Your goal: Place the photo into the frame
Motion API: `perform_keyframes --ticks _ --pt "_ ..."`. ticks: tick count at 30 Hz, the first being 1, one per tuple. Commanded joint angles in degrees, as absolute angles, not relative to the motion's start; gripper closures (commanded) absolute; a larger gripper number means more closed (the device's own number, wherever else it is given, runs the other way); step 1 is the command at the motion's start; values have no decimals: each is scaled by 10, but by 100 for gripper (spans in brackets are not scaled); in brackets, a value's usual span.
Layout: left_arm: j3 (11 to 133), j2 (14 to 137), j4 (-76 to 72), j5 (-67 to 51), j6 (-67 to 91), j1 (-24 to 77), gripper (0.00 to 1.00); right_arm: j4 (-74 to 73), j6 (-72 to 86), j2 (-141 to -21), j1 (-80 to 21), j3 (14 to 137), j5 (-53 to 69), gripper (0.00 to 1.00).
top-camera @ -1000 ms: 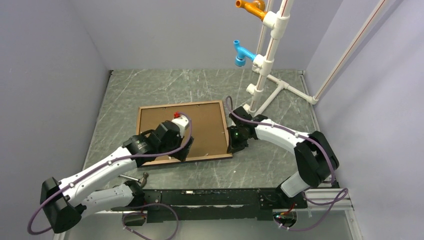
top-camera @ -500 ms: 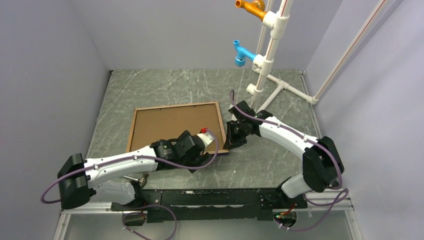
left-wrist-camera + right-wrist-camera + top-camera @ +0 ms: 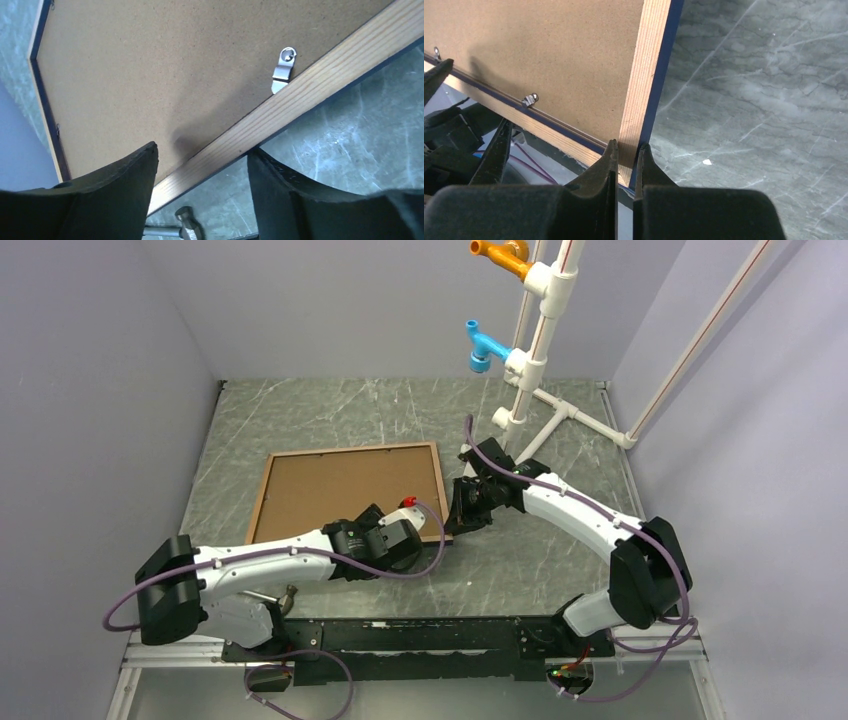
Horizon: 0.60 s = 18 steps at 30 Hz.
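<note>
Left jaws still at near rail of frame (image 3: 300,97); narrower.

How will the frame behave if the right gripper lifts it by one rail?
Probably stiff: the frame has straight wooden rails and a backing board held by a metal clip. It looks thin, so likely light. Pinched by the right gripper near one corner, it may pivot or slip.

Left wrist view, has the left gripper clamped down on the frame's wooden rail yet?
No, the left gripper is open, its fingers straddling the rail of the frame with a gap showing.
</note>
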<state>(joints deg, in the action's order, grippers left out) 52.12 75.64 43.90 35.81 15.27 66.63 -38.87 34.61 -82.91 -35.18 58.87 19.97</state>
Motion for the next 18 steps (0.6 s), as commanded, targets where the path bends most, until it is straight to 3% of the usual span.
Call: perform_keyframes --ticks 1,9,11,15,18 --pt "548 762 460 462 166 662 38 -350 356 -784 -357 616 316 100" --pt "552 728 483 492 166 664 92 -336 357 -773 -356 608 338 99" --pt "558 721 493 495 166 664 99 -331 355 -762 -356 605 334 88" --pt "570 703 507 497 157 664 100 -323 348 -730 -356 603 311 63" --pt "567 685 496 487 142 664 100 -319 337 -707 -356 599 289 49"
